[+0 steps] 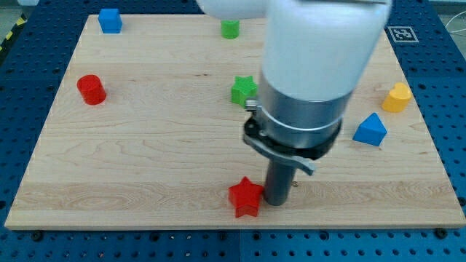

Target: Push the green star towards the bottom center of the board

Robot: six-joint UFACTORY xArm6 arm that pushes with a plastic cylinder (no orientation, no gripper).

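Note:
The green star [244, 90] lies near the middle of the wooden board [145, 145], a little above centre and partly beside the arm's white and grey body. My tip [277, 201] rests on the board near the view's bottom centre, well below the green star. It stands right next to a red star [245, 197], on that block's right side, touching or nearly touching it.
A red cylinder [92, 89] sits at the view's left. A blue cube [110, 20] is at the top left and a small green block [230, 29] at the top centre. A blue triangular block [370, 130] and a yellow block [397, 97] lie at the right.

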